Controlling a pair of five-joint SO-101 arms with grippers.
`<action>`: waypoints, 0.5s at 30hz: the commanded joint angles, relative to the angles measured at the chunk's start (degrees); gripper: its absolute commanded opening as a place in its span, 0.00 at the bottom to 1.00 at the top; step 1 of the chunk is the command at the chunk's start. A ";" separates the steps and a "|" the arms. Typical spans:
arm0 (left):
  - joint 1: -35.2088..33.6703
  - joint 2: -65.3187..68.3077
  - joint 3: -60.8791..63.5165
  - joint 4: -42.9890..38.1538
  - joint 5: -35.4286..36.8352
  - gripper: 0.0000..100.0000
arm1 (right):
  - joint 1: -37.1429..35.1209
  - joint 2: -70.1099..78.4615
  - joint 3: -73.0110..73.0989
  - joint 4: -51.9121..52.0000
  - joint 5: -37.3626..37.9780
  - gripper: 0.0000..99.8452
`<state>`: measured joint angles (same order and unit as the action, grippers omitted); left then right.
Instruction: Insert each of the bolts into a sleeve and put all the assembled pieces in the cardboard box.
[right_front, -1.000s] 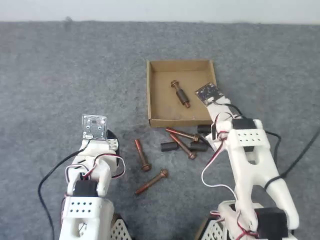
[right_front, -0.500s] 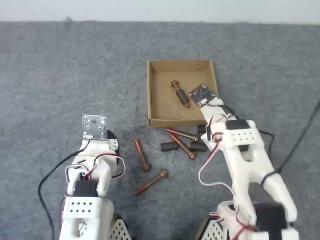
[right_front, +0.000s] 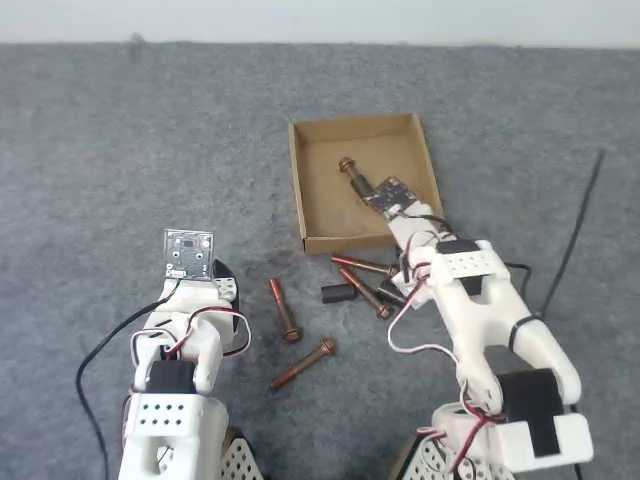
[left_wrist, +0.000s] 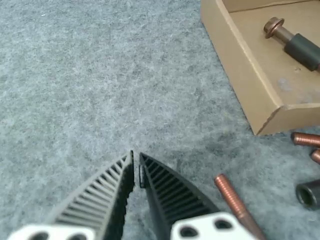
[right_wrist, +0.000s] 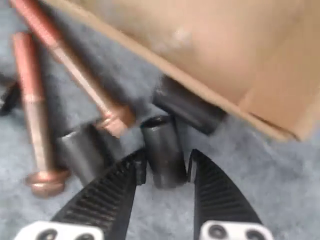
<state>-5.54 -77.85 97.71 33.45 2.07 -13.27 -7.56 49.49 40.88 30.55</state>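
Observation:
The cardboard box (right_front: 297, 190) holds one assembled bolt and sleeve (right_front: 351, 175). Several copper bolts lie on the carpet in front of it, among them one (right_front: 284, 310) and another (right_front: 302, 364). My right gripper (right_wrist: 166, 162) is open low over the pile, its fingers on either side of a black sleeve (right_wrist: 161, 152). A second sleeve (right_wrist: 80, 150) and two bolts (right_wrist: 30, 100) lie beside it. In the high view the right arm (right_front: 465, 285) covers that spot. My left gripper (left_wrist: 136, 157) is shut and empty above bare carpet, to the box's (left_wrist: 240, 75) front left.
Another sleeve (right_front: 339, 293) lies free between the bolts. A third sleeve (right_wrist: 187, 107) rests against the box wall (right_wrist: 200, 65). One bolt (left_wrist: 235, 200) lies close to the left gripper. The carpet to the left and far side is open.
The right arm has swung left and lowered toward the pile of bolts and sleeves. The box has shifted and turned slightly to the left. The left arm has stayed still.

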 joint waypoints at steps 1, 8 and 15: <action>-0.44 -1.14 -0.75 -0.09 -0.26 0.01 | -3.12 0.13 -0.53 0.40 0.79 0.13; -0.44 -1.14 -0.75 -0.09 -0.26 0.01 | -3.30 0.13 -0.62 -1.19 0.79 0.07; -0.44 -1.14 -0.75 -0.09 -0.26 0.01 | -3.21 -0.48 -0.35 2.77 0.44 0.01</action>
<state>-5.54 -77.85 97.71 33.45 2.07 -15.65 -7.21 49.41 41.14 30.64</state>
